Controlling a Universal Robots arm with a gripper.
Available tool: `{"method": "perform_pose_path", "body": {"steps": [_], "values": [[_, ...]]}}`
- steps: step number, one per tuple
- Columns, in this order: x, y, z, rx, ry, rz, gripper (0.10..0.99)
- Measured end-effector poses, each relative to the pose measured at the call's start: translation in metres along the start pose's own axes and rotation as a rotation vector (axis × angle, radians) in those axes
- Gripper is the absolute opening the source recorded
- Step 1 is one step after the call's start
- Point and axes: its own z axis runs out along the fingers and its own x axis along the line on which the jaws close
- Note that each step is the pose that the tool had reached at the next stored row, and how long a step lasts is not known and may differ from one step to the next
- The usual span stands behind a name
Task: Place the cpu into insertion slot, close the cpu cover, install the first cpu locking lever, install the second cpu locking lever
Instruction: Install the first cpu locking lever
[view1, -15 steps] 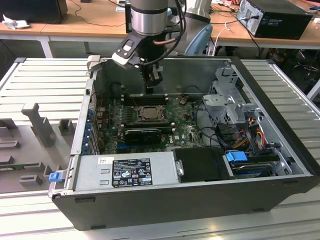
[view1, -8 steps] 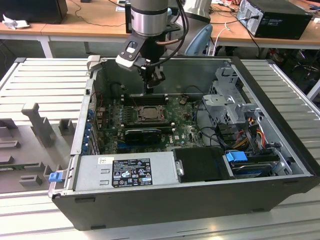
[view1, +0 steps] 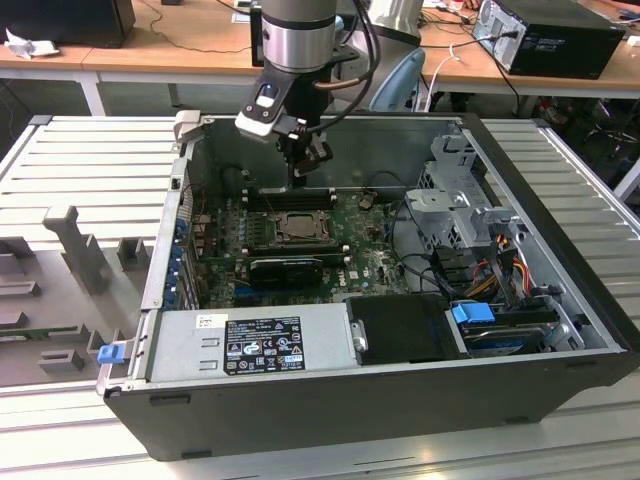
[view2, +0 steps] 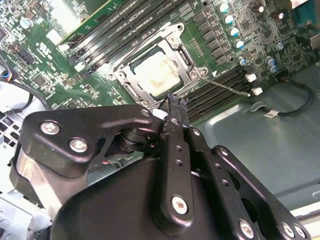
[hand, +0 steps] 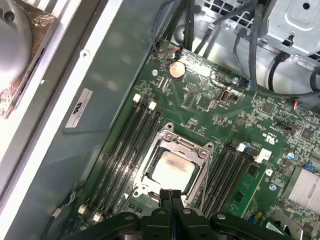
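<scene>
Arm (view1: 296, 35), top centre of the exterior view: my wrist is a silver-grey cylinder with a dark band. A black cable (view1: 366, 45) loops down beside it. Below the wrist sits a pale grey module (view1: 262, 108) with a blue mark. My gripper (view2: 172, 102), in both wrist views: matt black link bars, narrow black fingers, silver screws (view2: 78, 145) at the joints.

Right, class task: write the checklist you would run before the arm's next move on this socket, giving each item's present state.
1. cpu sits in the insertion slot: ok.
2. cpu cover lies flat around the cpu: ok.
3. gripper shut, carrying nothing: ok.
4. Gripper tips touching the slot's edge: cannot tell.
5. Thin locking lever latched: not ok, it angles out across the memory slots.
</scene>
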Motion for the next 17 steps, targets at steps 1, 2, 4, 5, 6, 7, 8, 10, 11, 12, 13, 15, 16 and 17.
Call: {"method": "perform_pose_path", "body": {"steps": [1, 2, 4, 5, 6, 7, 8, 10, 11, 12, 13, 15, 16, 17], "values": [[0.0000, 0.0000, 0.0000, 0.000, 0.0003, -0.007, 0.106], [0.0000, 0.0000, 0.0000, 0.000, 0.0004, -0.013, 0.106], [0.0000, 0.0000, 0.0000, 0.000, 0.0009, -0.027, 0.106], [0.0000, 0.0000, 0.0000, 0.001, 0.0011, -0.032, 0.106], [0.0000, 0.0000, 0.0000, 0.001, 0.0014, -0.040, 0.106], [0.0000, 0.0000, 0.0000, 0.001, 0.0017, -0.049, 0.106], [0.0000, 0.0000, 0.0000, 0.001, 0.0020, -0.056, 0.106], [0.0000, 0.0000, 0.0000, 0.001, 0.0026, -0.072, 0.106], [0.0000, 0.0000, 0.0000, 0.001, 0.0029, -0.081, 0.106], [0.0000, 0.0000, 0.0000, 0.001, 0.0031, -0.087, 0.106], [0.0000, 0.0000, 0.0000, 0.002, 0.0033, -0.092, 0.106], [0.0000, 0.0000, 0.0000, 0.002, 0.0038, -0.105, 0.106], [0.0000, 0.0000, 0.0000, 0.002, 0.0040, -0.113, 0.106], [0.0000, 0.0000, 0.0000, 0.002, 0.0044, -0.124, 0.106]]}}
